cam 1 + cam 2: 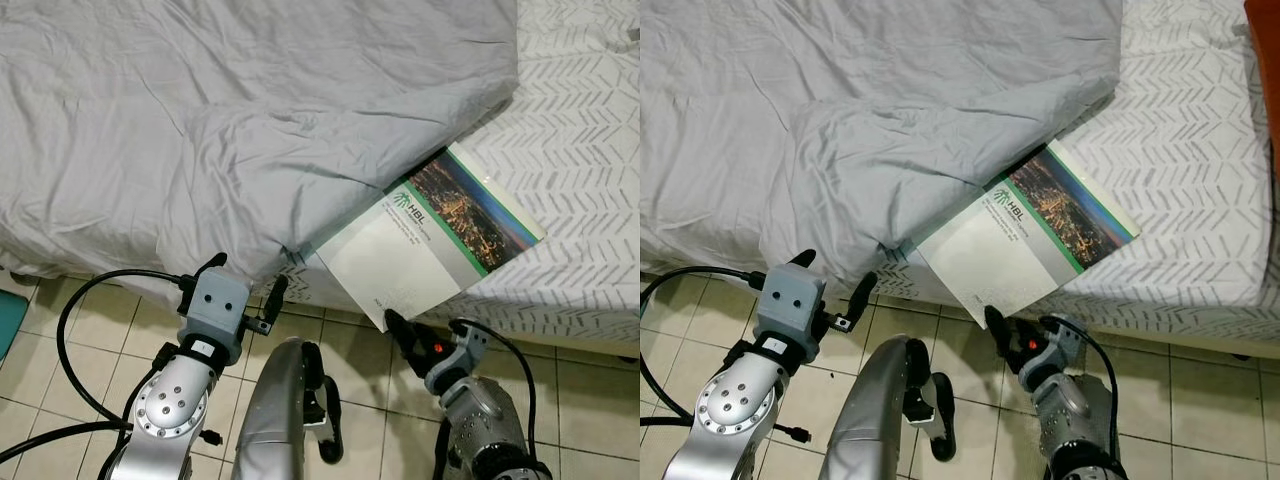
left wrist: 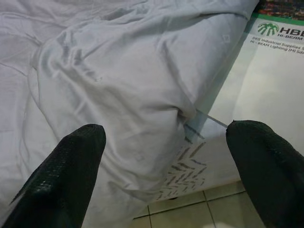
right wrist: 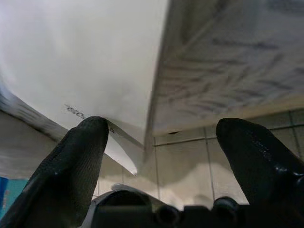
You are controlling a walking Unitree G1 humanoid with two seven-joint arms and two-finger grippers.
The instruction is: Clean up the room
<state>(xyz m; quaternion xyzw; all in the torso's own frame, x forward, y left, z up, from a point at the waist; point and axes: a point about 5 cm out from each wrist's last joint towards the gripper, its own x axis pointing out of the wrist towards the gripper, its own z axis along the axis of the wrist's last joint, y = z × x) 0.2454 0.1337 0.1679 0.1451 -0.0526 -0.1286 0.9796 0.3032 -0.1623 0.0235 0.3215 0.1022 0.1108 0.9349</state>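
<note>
A thin catalogue [image 1: 430, 235] with a white and green cover and a city photo lies on the bed, one corner sticking out over the bed's edge. A grey duvet [image 1: 200, 120] covers its left edge. My right gripper [image 1: 428, 325] is open just below that overhanging corner; in the right wrist view the corner [image 3: 126, 152] hangs between the fingers [image 3: 80, 156], by one pad. My left gripper [image 1: 249, 272] is open in front of the duvet's hanging corner [image 2: 142, 95], not touching it.
The bed sheet [image 1: 580, 150] has a grey herringbone print. Beige floor tiles [image 1: 350, 360] run along the bed's side. A teal object [image 1: 8, 320] sits at the far left, an orange thing [image 1: 1262, 40] at the top right. Black cables [image 1: 75, 320] loop by my left arm.
</note>
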